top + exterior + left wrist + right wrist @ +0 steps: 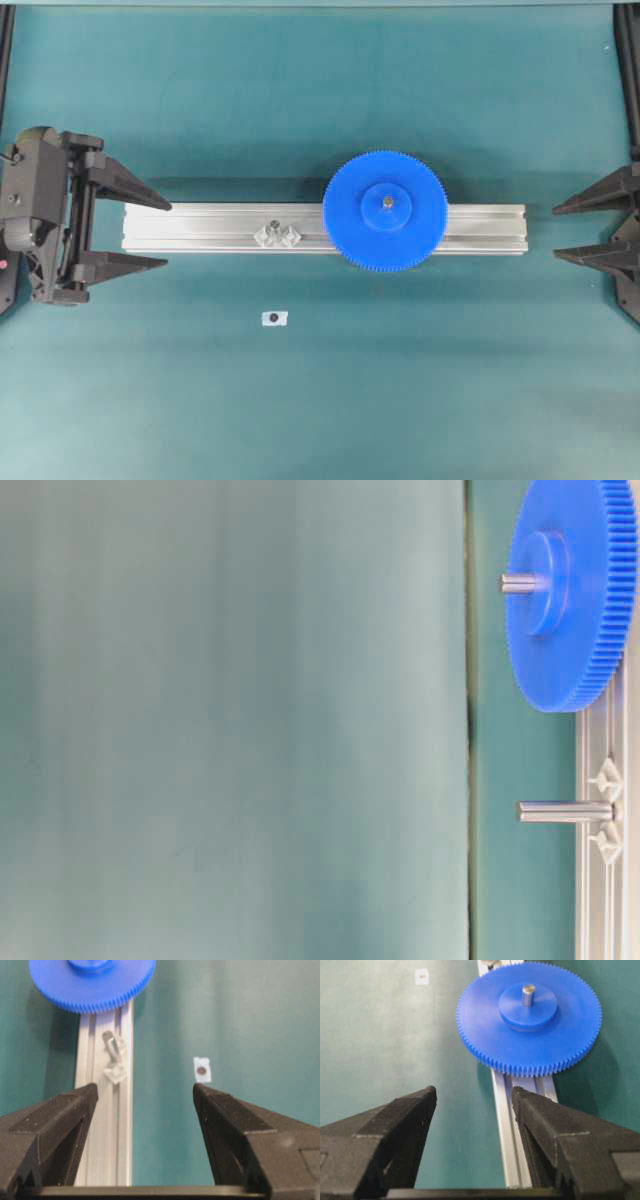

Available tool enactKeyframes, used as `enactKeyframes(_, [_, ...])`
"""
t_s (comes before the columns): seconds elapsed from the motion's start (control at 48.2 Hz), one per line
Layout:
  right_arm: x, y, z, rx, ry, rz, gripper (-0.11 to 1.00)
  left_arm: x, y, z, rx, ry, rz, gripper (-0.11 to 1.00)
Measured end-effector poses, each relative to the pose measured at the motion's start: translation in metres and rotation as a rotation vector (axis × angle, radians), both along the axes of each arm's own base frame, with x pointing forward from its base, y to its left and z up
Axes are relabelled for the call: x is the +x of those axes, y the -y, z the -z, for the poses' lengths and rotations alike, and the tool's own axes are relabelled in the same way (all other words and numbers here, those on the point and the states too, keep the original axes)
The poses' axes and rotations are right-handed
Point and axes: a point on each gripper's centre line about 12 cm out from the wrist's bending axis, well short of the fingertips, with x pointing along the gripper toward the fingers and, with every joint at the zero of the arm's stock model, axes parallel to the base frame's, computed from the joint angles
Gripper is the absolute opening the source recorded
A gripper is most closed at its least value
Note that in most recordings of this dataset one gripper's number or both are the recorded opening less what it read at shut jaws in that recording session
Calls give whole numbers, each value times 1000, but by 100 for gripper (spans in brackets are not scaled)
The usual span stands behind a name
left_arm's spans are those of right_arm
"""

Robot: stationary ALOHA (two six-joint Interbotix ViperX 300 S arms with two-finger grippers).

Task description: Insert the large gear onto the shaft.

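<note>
Teal-green mat (320,400) covers the whole work surface.

Long silver aluminium rail (200,228), slotted extrusion, lies flat across the middle of the mat, running left to right in the overhead view.

Left gripper (160,235), black, wedge-shaped fingers (130,187), hovers above the rail's left end. Fingers spread wide, nothing between them; the upper tip is just over the rail's corner, well above it and not touching. From the left wrist view the rail passes beside the left-hand finger.

Right gripper (562,232), black, same build, at the right edge of the overhead view, apart from the rail's right end. Fingers (598,192) spread wide, empty.

Big flat bright-blue plastic gear (385,211), fine teeth round the rim, raised round hub, sits level on the rail right of centre, overhanging both rail edges. Small metallic shaft (528,994) stands up through the hub's centre hole, tip clear above the hub. Neither gripper touches the gear.

Second short metal pin (565,811) stands bare on the rail left of the gear, with clear faceted base pieces (278,237) beside its foot.

Small white sticker with a dark dot (274,318) lies on the mat below the rail.
</note>
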Motion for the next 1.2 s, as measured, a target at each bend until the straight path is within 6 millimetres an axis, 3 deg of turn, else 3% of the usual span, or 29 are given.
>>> enactKeyframes(1.203, [-4, 0, -5, -3, 44, 0, 70, -22, 1, 4, -3, 89, 5, 77])
